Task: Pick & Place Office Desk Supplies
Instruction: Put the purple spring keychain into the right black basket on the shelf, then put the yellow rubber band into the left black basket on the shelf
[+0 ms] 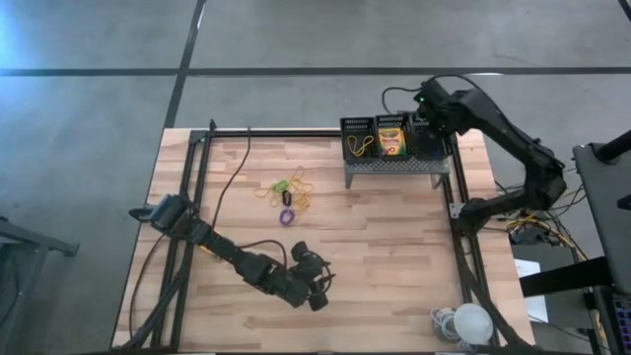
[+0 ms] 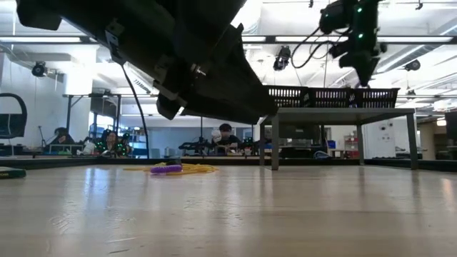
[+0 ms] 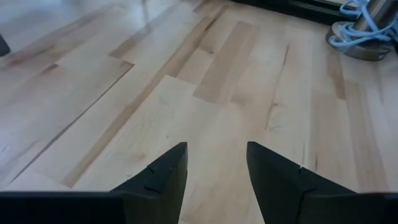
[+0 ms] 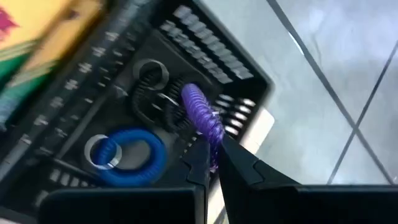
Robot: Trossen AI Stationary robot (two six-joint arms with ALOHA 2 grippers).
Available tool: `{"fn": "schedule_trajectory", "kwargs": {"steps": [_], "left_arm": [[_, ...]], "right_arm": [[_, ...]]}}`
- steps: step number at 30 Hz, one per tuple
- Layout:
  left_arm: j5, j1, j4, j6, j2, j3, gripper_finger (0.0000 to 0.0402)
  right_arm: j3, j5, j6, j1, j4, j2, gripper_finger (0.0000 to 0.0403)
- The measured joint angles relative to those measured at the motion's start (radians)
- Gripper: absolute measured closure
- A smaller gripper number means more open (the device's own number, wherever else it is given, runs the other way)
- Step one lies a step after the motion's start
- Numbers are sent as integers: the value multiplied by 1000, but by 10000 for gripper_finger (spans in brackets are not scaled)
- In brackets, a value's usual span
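Observation:
Three black mesh bins [image 1: 391,126] stand in a row on a grey perforated stand [image 1: 394,166] at the table's far right. The middle bin holds a yellow-and-green crayon box [image 1: 391,141], the left one yellow rubber bands [image 1: 357,146]. My right gripper [image 4: 210,149] hangs over the right bin [image 4: 205,43], shut on a purple coil ring [image 4: 200,109]. In that bin lie a blue ring [image 4: 127,155] and a black ring [image 4: 152,87]. A pile of rubber bands and rings [image 1: 291,192] lies mid-table. My left gripper [image 3: 216,158] is open over bare wood near the front edge. My right gripper pinches the purple coil ring between its two fingertips at the ring's near part [image 4: 211,134]. The fingers slant down from above. The rest of the ring sticks out past the fingertips, lifted clear above the right bin's floor.
A purple ring [image 1: 286,215] lies just near of the pile. A white round object with a coiled cable [image 1: 463,320] sits at the near right corner. Black frame rails [image 1: 187,197] run along the table's left, far and right sides. People sit at desks beyond the table.

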Motion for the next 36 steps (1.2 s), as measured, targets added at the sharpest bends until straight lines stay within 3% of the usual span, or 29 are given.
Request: {"fn": "schedule_trajectory", "kwargs": {"steps": [10,18,24,30,36], "left_arm": [[0,0,-4,-3,0,0,232],[0,-1,-4,-3,0,0,232],[0,-1,-4,-3,0,0,232],[0,-1,-4,-3,0,0,232],[0,-1,-5,-7,0,0,232]], "right_arm": [[-64,54,-12,16,33,49,381],[-66,-87,-38,18,19,-10,309],[-35,-92,-9,65,-24,-88,278],[-49,-184,59,256,40,-244,278],[-230,-191,208,650,261,-414,297]]}}
